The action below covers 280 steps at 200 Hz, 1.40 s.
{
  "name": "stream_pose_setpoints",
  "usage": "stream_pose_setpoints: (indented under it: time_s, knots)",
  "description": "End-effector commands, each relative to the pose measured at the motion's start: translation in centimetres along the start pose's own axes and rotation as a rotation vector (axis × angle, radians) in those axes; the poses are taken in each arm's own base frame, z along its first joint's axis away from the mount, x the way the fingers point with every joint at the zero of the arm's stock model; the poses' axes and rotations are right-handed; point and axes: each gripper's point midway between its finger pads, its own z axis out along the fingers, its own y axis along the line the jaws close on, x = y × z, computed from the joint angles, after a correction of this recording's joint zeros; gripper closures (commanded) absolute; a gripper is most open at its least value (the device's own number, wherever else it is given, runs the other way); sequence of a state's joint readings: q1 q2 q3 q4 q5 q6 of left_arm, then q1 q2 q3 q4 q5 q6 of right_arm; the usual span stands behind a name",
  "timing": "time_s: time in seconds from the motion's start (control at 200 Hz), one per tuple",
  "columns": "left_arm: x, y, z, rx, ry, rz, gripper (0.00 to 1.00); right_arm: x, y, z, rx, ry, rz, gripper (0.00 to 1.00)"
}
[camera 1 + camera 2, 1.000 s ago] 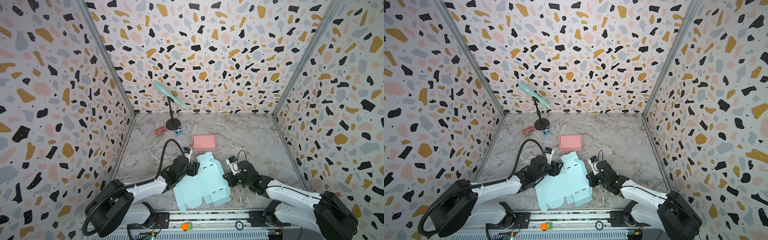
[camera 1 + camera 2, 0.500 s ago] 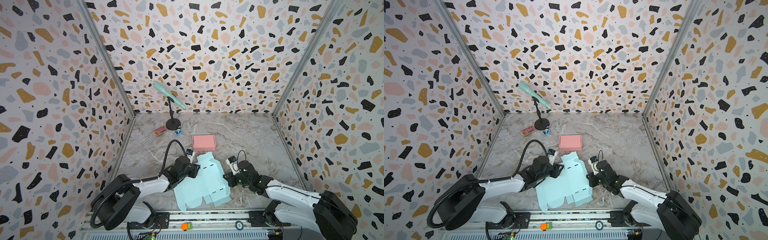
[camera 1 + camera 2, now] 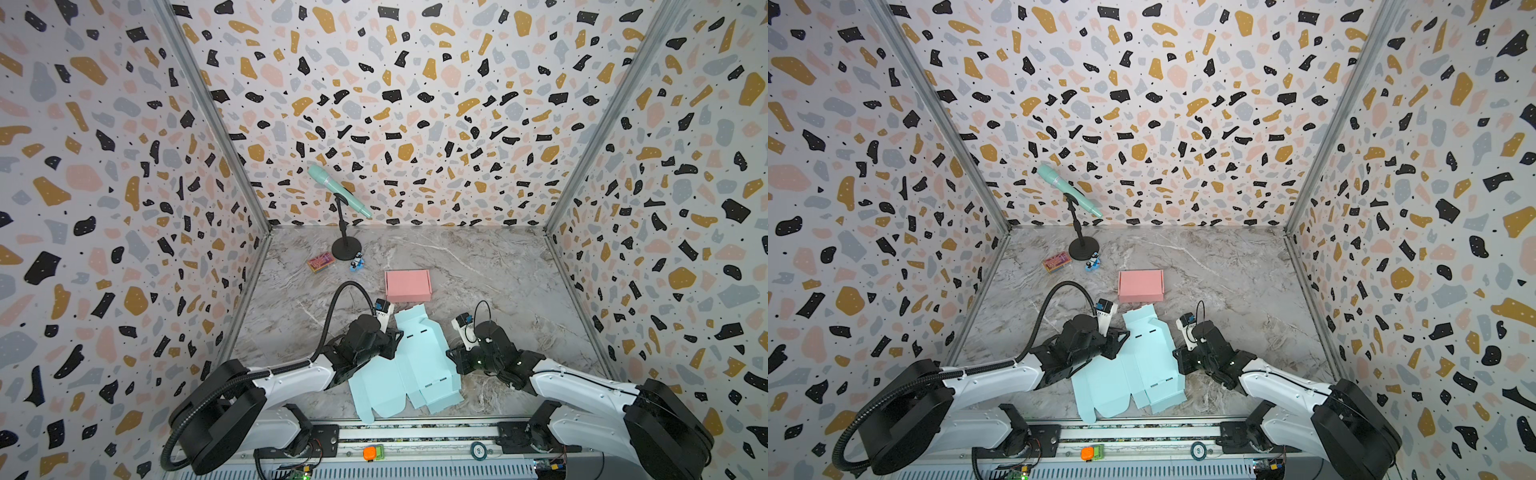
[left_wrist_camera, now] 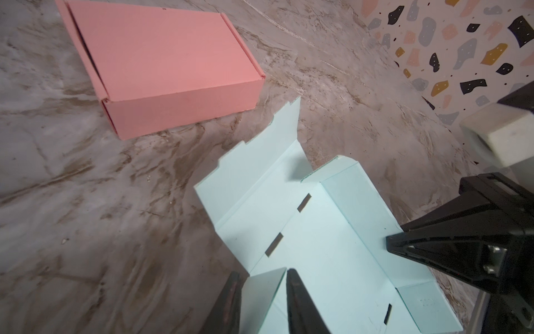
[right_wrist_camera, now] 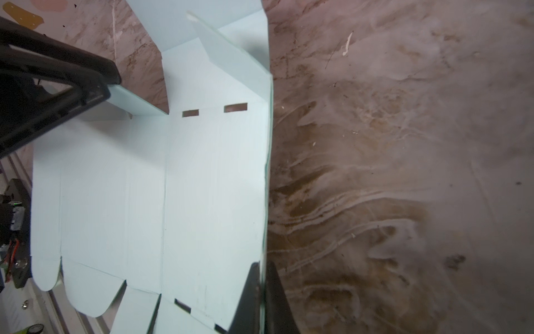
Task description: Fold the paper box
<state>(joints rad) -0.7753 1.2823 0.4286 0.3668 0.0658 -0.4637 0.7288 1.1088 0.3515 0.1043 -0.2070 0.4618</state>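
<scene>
The paper box [image 3: 415, 365] [image 3: 1142, 361] is a light blue die-cut sheet lying mostly flat near the table's front edge. My left gripper [image 3: 395, 337] [image 4: 261, 273] is at its left edge. Its fingers straddle a raised side flap [image 4: 264, 284] with a narrow gap still around the card. My right gripper [image 3: 451, 355] [image 5: 263, 266] is shut on the sheet's right side panel [image 5: 267, 173], which stands upright along that edge. The far end flap [image 4: 260, 156] is tilted up.
A closed pink box [image 3: 407, 284] [image 4: 167, 66] sits just behind the blue sheet. A microphone on a black stand [image 3: 345, 249], a small patterned card [image 3: 321, 262] and a tiny toy [image 3: 356, 264] are at the back left. The metal rail [image 3: 415, 432] runs along the front.
My left gripper's jaws have narrowed around the left flap, and the flap now stands up between them. The right gripper has stayed shut and in place.
</scene>
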Motion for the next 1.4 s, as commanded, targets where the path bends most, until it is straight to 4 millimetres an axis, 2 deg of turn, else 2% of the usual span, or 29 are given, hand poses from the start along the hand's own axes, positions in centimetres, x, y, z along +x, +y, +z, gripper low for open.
stream_pose_setpoints:
  time_s: [0.0, 0.435, 0.541, 0.641, 0.911, 1.036, 1.156, 1.397]
  knots:
    - [0.1, -0.5, -0.3, 0.014, -0.02, -0.006, 0.72, -1.7, 0.8, -0.4, -0.008, -0.04, -0.025, 0.92]
    - [1.9, -0.8, -0.4, 0.021, -0.008, -0.013, 0.74, -2.1, 0.8, -0.7, 0.001, -0.05, -0.031, 0.92]
    - [2.0, -0.7, -0.5, 0.015, -0.013, -0.012, 0.69, -2.1, 0.7, -0.7, 0.01, -0.047, -0.037, 0.92]
    - [1.7, -0.7, -0.7, 0.011, -0.021, -0.015, 0.66, -2.2, 0.7, -0.7, 0.02, -0.045, -0.048, 0.92]
    - [0.9, -0.4, -1.4, -0.01, -0.057, -0.024, 0.66, -2.2, 0.9, -1.0, 0.046, -0.031, -0.105, 0.93]
    - [0.7, -0.4, -1.7, -0.01, -0.07, -0.025, 0.66, -2.8, 0.9, -1.5, 0.071, -0.035, -0.126, 0.95]
    - [0.3, -0.3, -2.1, -0.018, -0.08, -0.021, 0.66, -3.4, 0.8, -1.8, 0.128, -0.03, -0.167, 1.0]
    - [-0.7, 0.1, -4.0, -0.044, -0.13, -0.018, 0.65, -4.8, 1.2, -2.6, 0.237, -0.002, -0.266, 1.0]
